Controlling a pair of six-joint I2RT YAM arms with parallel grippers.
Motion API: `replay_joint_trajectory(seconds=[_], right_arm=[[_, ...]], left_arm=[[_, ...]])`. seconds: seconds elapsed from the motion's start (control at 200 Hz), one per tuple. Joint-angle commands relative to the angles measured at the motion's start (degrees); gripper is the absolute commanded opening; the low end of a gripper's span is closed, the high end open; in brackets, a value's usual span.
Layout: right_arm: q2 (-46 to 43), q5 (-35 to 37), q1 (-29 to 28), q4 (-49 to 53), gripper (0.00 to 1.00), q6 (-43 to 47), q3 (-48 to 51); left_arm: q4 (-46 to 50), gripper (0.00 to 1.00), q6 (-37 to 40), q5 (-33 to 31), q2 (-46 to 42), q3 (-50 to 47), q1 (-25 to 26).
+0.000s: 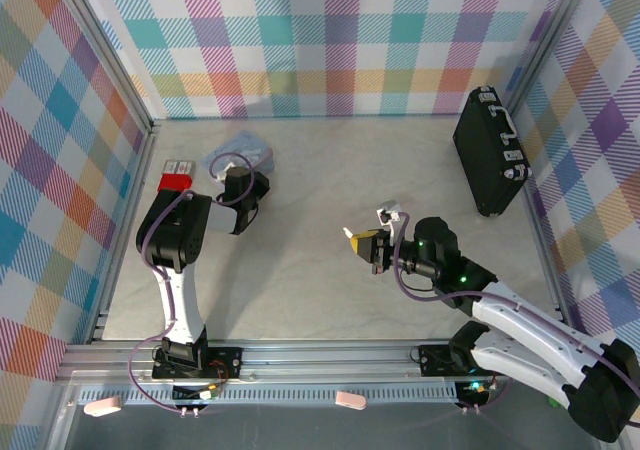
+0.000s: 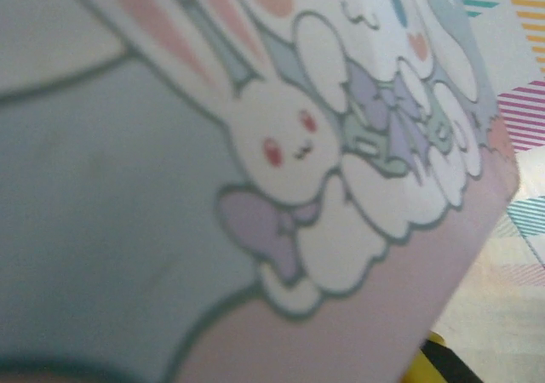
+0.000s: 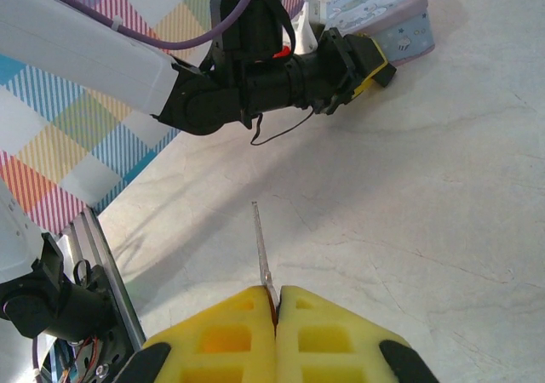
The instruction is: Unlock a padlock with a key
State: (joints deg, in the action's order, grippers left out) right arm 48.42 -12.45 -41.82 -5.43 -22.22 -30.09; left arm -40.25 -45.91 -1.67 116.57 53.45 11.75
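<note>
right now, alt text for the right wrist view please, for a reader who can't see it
The right gripper, yellow-fingered, is shut on a thin metal key that points out over a pale marbled table. Beyond it the left arm reaches to a pastel tin.

Left arm [image 1: 178, 305]: white link shells, black joint housings, purple cable [image 1: 142, 238] routed outside, thin black wire [image 3: 285, 132] loose under wrist. Right arm [image 1: 520, 315]: same finish, purple lead [image 1: 404, 278], green lights [image 1: 463, 283] at joints. Right hand [image 3: 277, 311]: yellow moulded fingers [image 3: 217, 340], rectangular recesses. Left hand [image 3: 381, 64]: black body, yellow-tipped.
</note>
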Motion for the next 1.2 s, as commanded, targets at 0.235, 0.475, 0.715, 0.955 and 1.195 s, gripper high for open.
replay_joint_trajectory(seconds=[0.235, 0.475, 0.715, 0.955, 1.195], right_arm=[[-0.3, 0.8, -0.2, 0.8, 0.0, -1.4, -1.8], [3.7, 1.4, -0.1, 3.4, 0.0, -5.3, -3.1], [10.5, -5.3, 0.6, -0.5, 0.0, -11.3, -2.2], [16.7, -8.4, 0.9, -4.6, 0.0, -16.7, 0.1], [24.7, -13.1, 2.6, -11.6, 0.0, -21.7, 1.8]], left_arm=[[7.0, 0.08, 3.0, 2.6, -2.2, 0.4, -0.6], [21.3, 0.03, 12.4, 4.0, -9.3, 0.4, 1.3], [24.8, 0.0, 15.0, 11.1, -14.0, -2.0, 3.0], [30.9, 0.0, 17.1, 19.2, -17.0, -0.6, 6.1], [33.2, 0.0, 17.1, 25.4, -20.2, -2.7, 7.7]])
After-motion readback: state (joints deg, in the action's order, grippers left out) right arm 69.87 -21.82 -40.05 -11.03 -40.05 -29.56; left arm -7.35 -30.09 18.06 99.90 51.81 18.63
